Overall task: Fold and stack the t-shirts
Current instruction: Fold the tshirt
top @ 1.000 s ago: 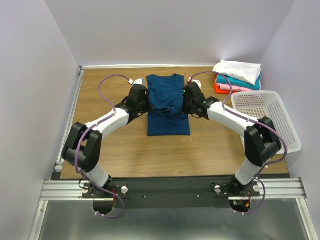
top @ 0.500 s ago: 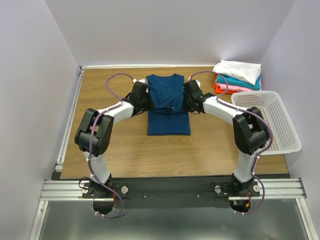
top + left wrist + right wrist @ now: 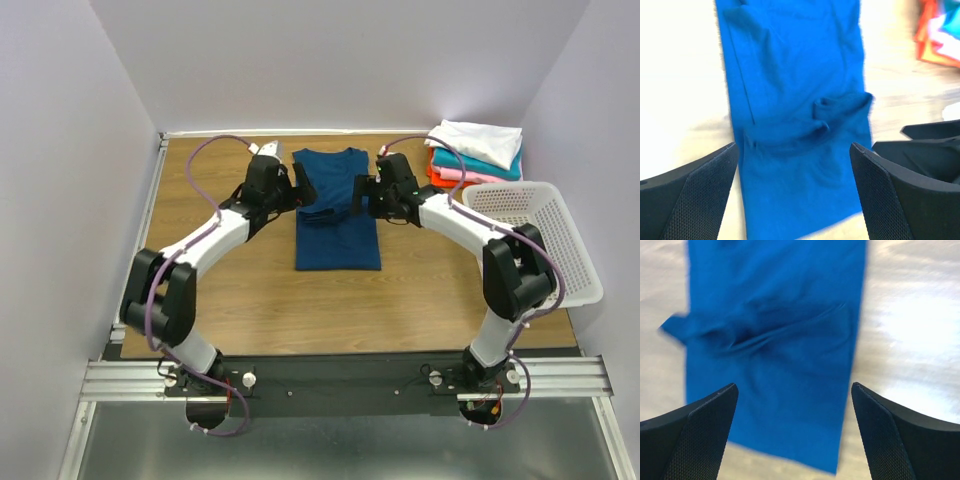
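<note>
The navy blue t-shirt (image 3: 337, 225) lies flat as a long narrow rectangle in the middle of the table, with a bunched crease across its middle (image 3: 820, 125). My left gripper (image 3: 296, 193) hovers at its left edge and my right gripper (image 3: 363, 195) at its right edge. Both are open with nothing between their fingers. The left wrist view has the shirt (image 3: 795, 90) below my left gripper (image 3: 792, 167). Under my right gripper (image 3: 795, 407) the right wrist view shows the same blue cloth (image 3: 775, 340). Folded white, teal, pink and orange-red t-shirts (image 3: 476, 150) are stacked at the far right corner.
A white perforated basket (image 3: 560, 235) stands at the right edge of the wooden table (image 3: 220, 300), just in front of the folded stack. Purple cables loop over both arms. Walls close the table on the left, far and right sides.
Both grippers have gone from shut to open and let go of the navy shirt. They have barely moved over the table, and a crease has been left across the cloth.
</note>
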Robot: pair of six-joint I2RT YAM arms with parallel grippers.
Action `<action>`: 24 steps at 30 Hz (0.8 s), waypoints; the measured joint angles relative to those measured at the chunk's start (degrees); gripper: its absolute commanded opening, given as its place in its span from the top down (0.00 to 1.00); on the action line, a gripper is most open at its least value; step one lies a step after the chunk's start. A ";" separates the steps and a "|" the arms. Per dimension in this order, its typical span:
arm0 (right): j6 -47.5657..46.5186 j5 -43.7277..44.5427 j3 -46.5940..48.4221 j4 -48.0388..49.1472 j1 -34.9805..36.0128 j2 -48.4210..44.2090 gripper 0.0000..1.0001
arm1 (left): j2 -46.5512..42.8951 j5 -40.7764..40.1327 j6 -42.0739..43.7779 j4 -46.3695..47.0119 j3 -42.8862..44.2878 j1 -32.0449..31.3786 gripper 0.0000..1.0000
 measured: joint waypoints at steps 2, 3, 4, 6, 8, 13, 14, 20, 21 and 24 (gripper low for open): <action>-0.33 -2.29 -2.47 0.96 0.42 -2.62 0.00 | -5.33 -0.39 -0.55 0.83 -3.91 0.00 0.02; -0.50 -3.37 -3.21 1.20 0.72 -3.34 0.00 | -7.17 -0.50 -0.81 0.98 -5.46 0.00 0.02; -1.14 -4.90 -4.09 1.53 1.62 -4.02 0.00 | -10.69 -1.09 -1.25 0.94 -8.52 0.00 0.02; -2.08 -6.78 -4.50 2.14 3.41 -4.11 0.00 | -16.02 -2.08 -1.99 1.29 -13.55 0.00 0.02; -3.02 -8.85 -4.48 2.73 5.53 -3.48 0.00 | -20.98 -3.13 -2.89 1.38 -18.49 0.00 0.02; -4.72 -13.20 -1.49 4.44 9.05 2.89 0.00 | -33.05 -5.73 -5.16 0.13 -29.55 0.00 0.02; -4.92 -13.75 -0.72 4.50 9.11 4.00 0.00 | -35.36 -6.29 -5.90 -0.79 -31.45 0.00 0.02; -6.71 -13.49 10.14 4.81 8.81 15.98 0.00 | -45.62 -7.58 -8.00 -3.41 -36.81 0.02 0.02; -6.95 -13.00 12.37 4.85 8.72 17.70 0.00 | -46.53 -7.72 -8.17 -3.69 -37.11 0.02 0.02; -7.23 -10.71 20.72 5.25 8.26 22.95 0.00 | -48.54 -7.82 -8.76 -4.20 -37.92 0.00 0.02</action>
